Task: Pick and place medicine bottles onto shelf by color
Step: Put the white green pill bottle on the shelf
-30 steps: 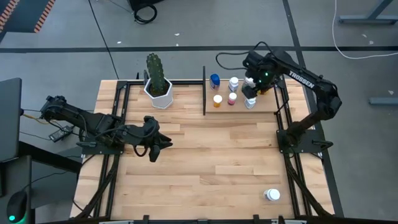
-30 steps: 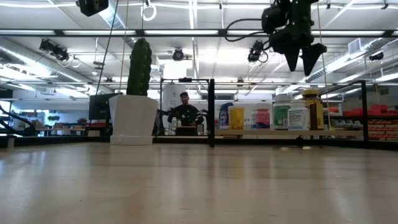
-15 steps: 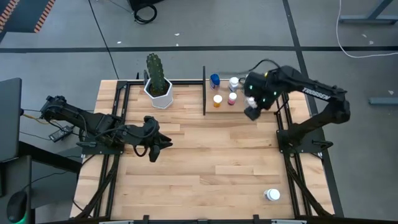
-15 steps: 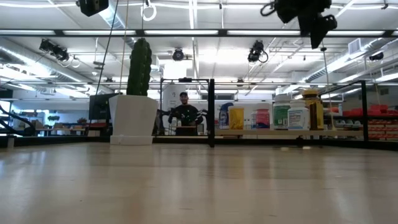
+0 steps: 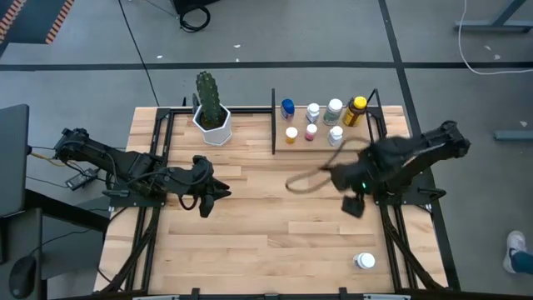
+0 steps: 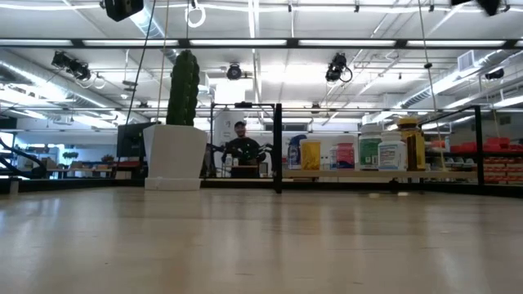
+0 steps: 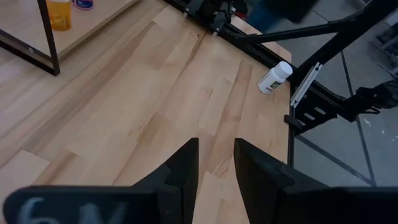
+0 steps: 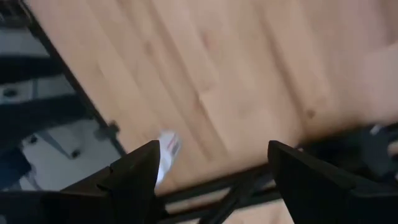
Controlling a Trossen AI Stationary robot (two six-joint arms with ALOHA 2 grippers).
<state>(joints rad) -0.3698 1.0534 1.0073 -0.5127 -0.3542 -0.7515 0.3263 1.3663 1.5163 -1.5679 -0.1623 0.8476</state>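
Grey floor (image 5: 75,75) surrounds the table, a cable (image 5: 193,17) coiled at upper centre; long ceiling lights (image 6: 245,42) cross the hall.

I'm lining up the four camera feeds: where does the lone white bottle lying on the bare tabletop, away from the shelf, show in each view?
High view: lone white bottle near the table's front right corner.
Low view: not in it.
Left wrist view: lying by the black frame rail.
Right wrist view: blurred white shape between the open fingers.
Shared landmark: the black frame rail along the table's right edge, beside the bottle.
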